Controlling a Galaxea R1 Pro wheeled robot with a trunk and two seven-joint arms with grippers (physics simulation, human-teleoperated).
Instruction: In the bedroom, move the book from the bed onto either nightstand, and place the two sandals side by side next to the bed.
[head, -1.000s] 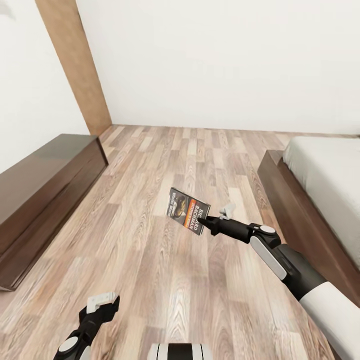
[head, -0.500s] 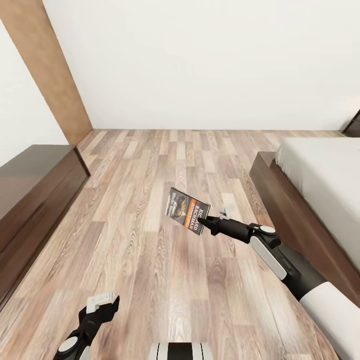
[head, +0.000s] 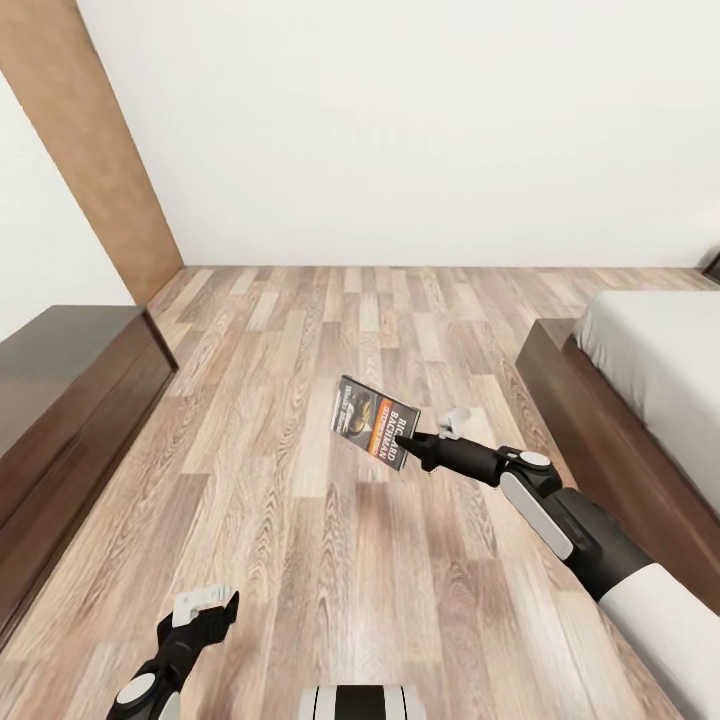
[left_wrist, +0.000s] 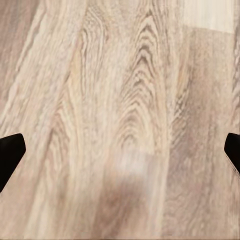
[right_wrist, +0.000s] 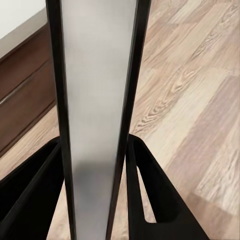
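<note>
Change since earlier frame: whole head view has swung, so the camera turned; the bed (head: 650, 380) sits further toward the picture's edge, while I keep the book at the same spot ahead of the right arm.
Right pincer (head: 412, 443): clamped on the book (head: 376, 421); in the right wrist view the dark fingers (right_wrist: 150, 200) press both faces of the book (right_wrist: 97, 115), seen edge-on.
Book, position: in the air over the wood-plank floor (head: 300, 520), off the bed, tilted, cover toward the head camera.
Left pincer (head: 205, 605): low over the floor, holding nothing; its finger tips (left_wrist: 10, 150) stand wide apart in the left wrist view.
Bench (head: 70, 400): long, dark brown, along the wall on my left; not a nightstand.
Handling, my judgement: thick, stiff hardcover; glossy cover may slip; I hold it at one edge, so it could pivot. A grip deeper toward the spine would steady it.
Task stage, my judgement: carrying; book not yet set down.
</note>
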